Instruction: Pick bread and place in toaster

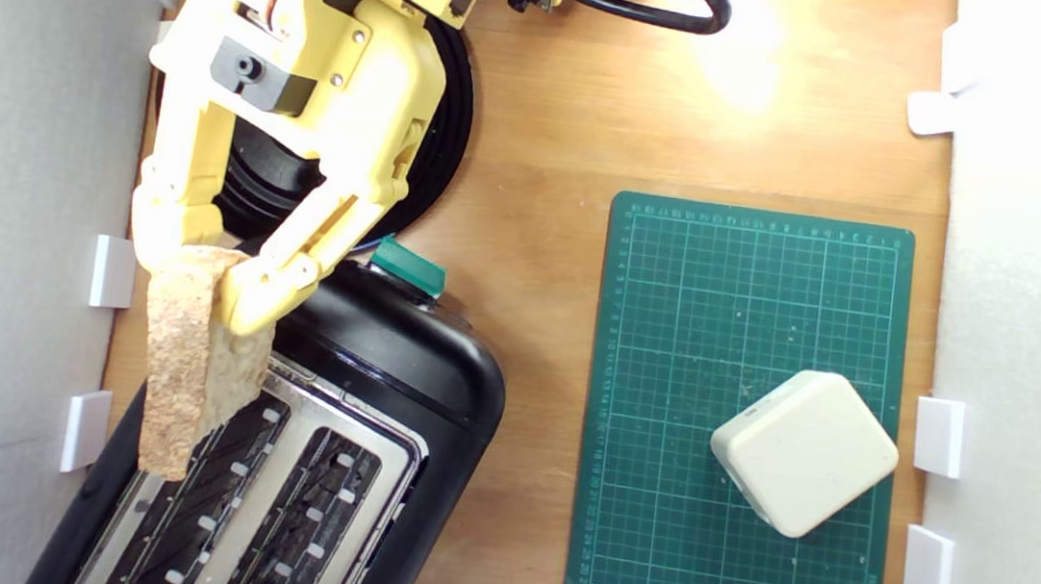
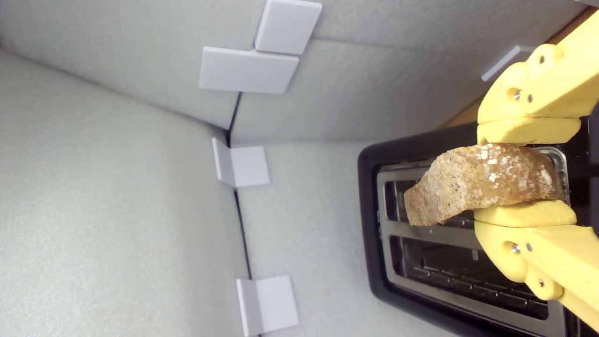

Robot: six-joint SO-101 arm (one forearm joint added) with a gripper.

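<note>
Foam wall (image 1: 10, 180) runs down the exterior view's left, with white clips (image 1: 112, 271) along its edge. Next to it hangs my yellow arm (image 1: 310, 86), reaching down from the top of that view over a round black plate (image 1: 446, 129). My pincer (image 1: 193, 282) is closed on the bread (image 1: 198, 365), one finger on each flat face near its upper end; in the wrist view the fingertips (image 2: 526, 213) press the slice (image 2: 472, 187) from both sides, crust edge toward the camera. The slice hangs on edge, lower end over the toaster (image 1: 397, 366), above the slot nearest the exterior view's left. Whether it touches the silver top plate (image 1: 398, 444) I cannot tell. Both slots (image 1: 303, 521) show open, wire guides visible, nothing inside. Green lever (image 1: 407, 266) sits at the toaster's end nearest the plate. Bare wooden table (image 1: 536, 236) in the middle. Further toward the exterior view's right, a green cutting mat (image 1: 664, 394) lies flat, with a cream rounded-square block (image 1: 803, 452) on it, turned corner-on, well apart from the toaster. More foam wall and clips (image 1: 939, 436) beyond the mat.
</note>
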